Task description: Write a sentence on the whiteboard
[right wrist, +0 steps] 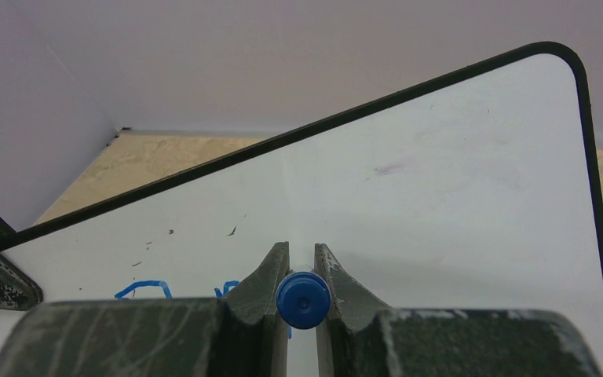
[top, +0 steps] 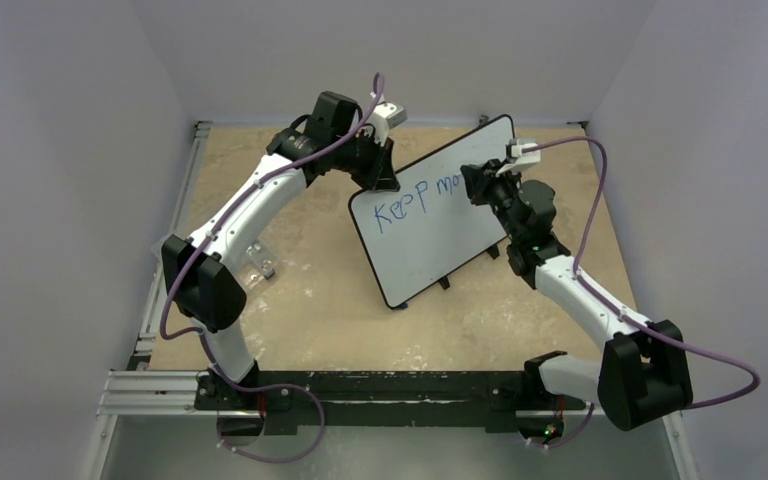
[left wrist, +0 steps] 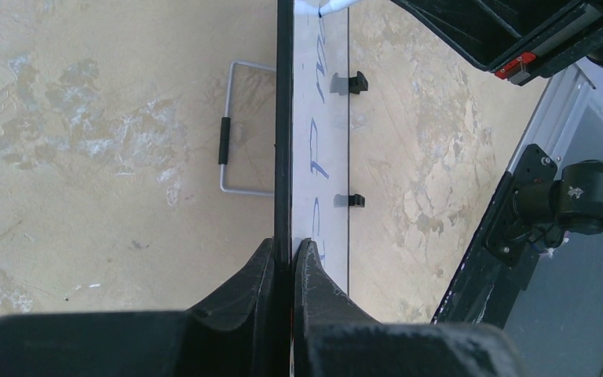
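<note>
Writing the next letters cleanly depends on two grips at once. The left fingers [left wrist: 255, 275] are pinched together on the black rim of the board [top: 430, 235], which stands tilted on its feet in the middle of the surface [top: 310, 300]. The right fingers [right wrist: 263, 283] are clamped on a blue marker [right wrist: 303, 300], its tip at the board's face where the sentence [top: 415, 205] reads "Keep mo".

The line looks partway done, with the second word unfinished. The left grip should hold the board rigid while the marker presses lightly and evenly. Too hard a push could rock or tip the board; too light a touch would break the strokes. Letters should follow the baseline already set and leave room before the far rim.

Only the top view gives the words legibly and both arms' stance. The left wrist view shows the board edge-on, the rim seated between the fingers, two feet [left wrist: 351, 82], and a wire frame [left wrist: 235, 129] on the surface at the board's back side. The right wrist view shows the marker's butt end centred in the grip, with unwritten board ahead.
</note>
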